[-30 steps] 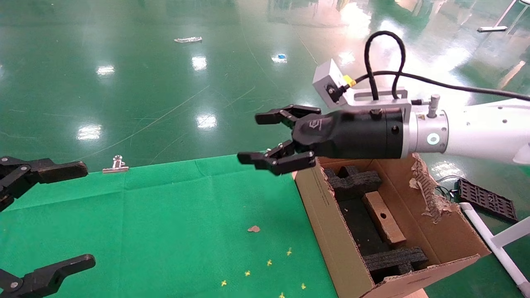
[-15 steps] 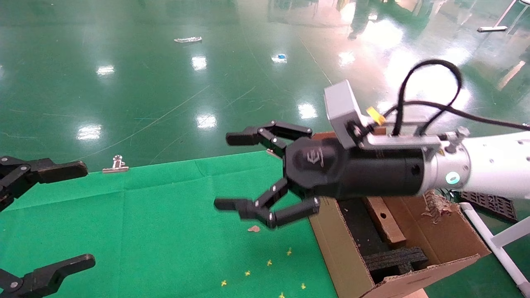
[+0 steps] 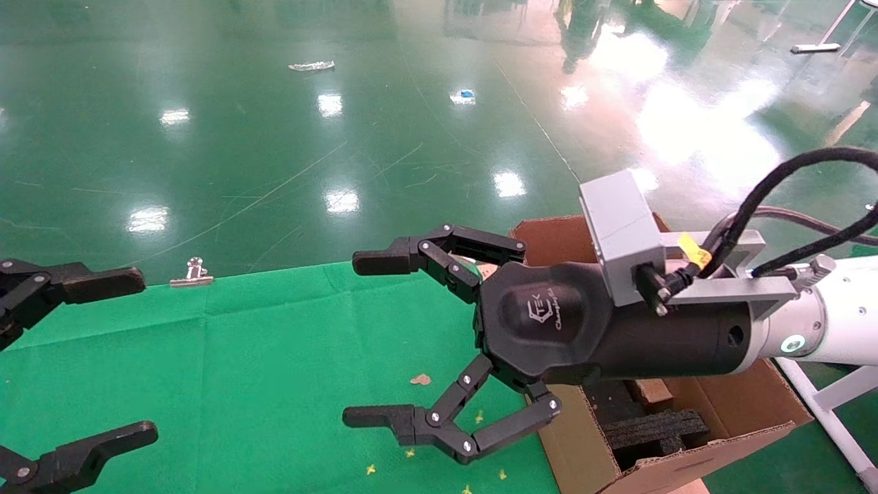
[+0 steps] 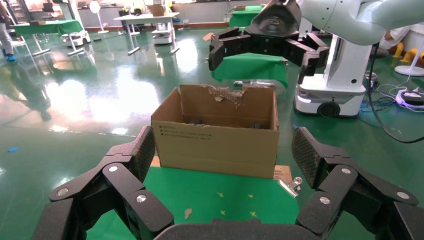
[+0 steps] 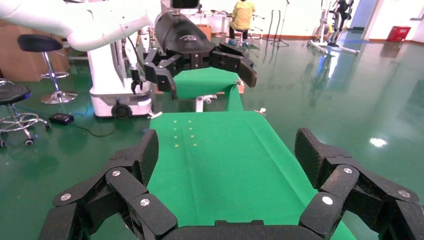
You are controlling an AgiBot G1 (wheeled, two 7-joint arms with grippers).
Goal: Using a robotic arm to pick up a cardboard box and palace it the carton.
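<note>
The carton [image 3: 748,405] stands at the table's right edge with black foam inserts [image 3: 651,429] inside. The cardboard box [image 3: 649,391] lies inside it between the inserts, mostly hidden behind my right wrist. My right gripper [image 3: 367,339], on the white robotic arm [image 3: 847,329], is open and empty. It hangs above the green cloth just left of the carton. My left gripper [image 3: 134,355] is open and empty at the far left edge. The left wrist view shows the carton [image 4: 217,137] ahead of the left gripper [image 4: 222,152]. The right wrist view shows the right gripper [image 5: 227,150] over bare cloth.
A green cloth [image 3: 274,357] covers the table. A metal binder clip [image 3: 194,272] sits at its far edge. A small cardboard scrap [image 3: 420,379] and yellow marks [image 3: 446,435] lie on the cloth. A white frame [image 3: 823,405] stands right of the carton.
My right gripper has swung from above the carton's far corner up and nearer to me, over the cloth, staying open and empty. The left arm has not moved.
</note>
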